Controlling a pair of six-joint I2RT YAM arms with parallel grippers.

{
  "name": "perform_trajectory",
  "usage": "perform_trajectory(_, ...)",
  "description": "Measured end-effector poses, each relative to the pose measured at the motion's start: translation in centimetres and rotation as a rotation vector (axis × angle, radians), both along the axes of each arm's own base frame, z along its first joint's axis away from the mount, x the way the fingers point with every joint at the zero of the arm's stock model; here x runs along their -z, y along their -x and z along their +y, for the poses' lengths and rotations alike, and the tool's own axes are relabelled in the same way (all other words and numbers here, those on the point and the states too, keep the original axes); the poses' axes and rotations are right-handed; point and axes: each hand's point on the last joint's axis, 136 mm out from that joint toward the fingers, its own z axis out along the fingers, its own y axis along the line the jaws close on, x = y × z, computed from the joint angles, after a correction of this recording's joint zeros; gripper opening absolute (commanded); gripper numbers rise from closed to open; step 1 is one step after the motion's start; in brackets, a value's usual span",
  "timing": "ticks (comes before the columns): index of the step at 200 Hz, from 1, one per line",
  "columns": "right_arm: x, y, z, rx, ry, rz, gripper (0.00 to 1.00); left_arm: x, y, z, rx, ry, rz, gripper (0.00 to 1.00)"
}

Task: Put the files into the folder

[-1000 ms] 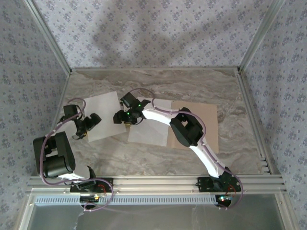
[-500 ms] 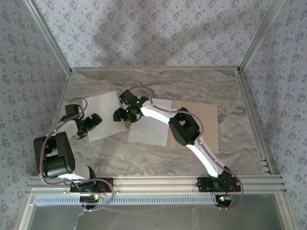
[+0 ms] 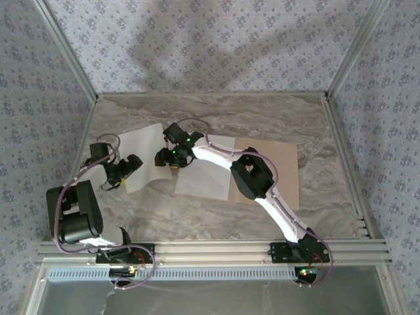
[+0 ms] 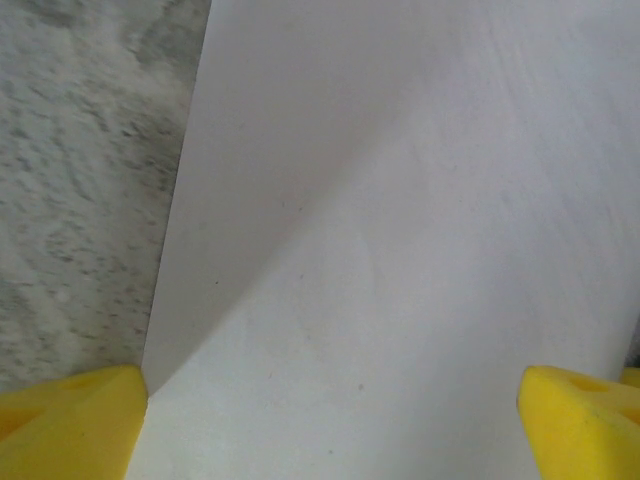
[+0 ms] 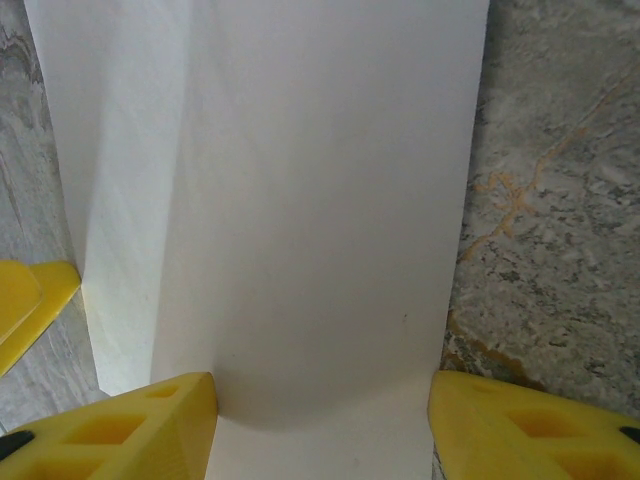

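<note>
Left jaws gape above one file (image 4: 400, 250), right jaws half-open straddle the same file; the other is already in the folder (image 3: 285, 157)

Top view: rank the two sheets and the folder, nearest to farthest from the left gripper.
1. Left sheet: at the left, right at the left gripper's fingertips.
2. Right sheet: in the middle, lying on the open folder's left half.
3. Folder: at the right, farthest.
</note>
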Motion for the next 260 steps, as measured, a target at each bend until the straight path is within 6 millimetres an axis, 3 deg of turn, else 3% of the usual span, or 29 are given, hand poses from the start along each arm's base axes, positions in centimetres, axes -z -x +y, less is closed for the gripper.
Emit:
perform_trajectory(156,-0.9,0.1,-0.2,-0.012,-0.117,0.004,0.67,-0.2,-0.2,-1.1,0.005,0.072,-0.045,0.96)
perform_trajectory(205,-1.3,0.1,0.0,-0.002,-0.156,0.035,0.72,-0.1,-0.2,-1.2,0.008,0.074,-0.057,0.95)
perform_trajectory(227,-1.5,0.1,0.1,0.008,-0.177,0.056,0.79,-0.1,-0.3,-1.2,0.008,0.074,-0.058,0.95)
perform_trajectory(260,-1.9,0.0,0.4,0.020,-0.199,0.072,0.80,-0.1,-0.3,-1.2,0.008,0.074,-0.059,0.95)
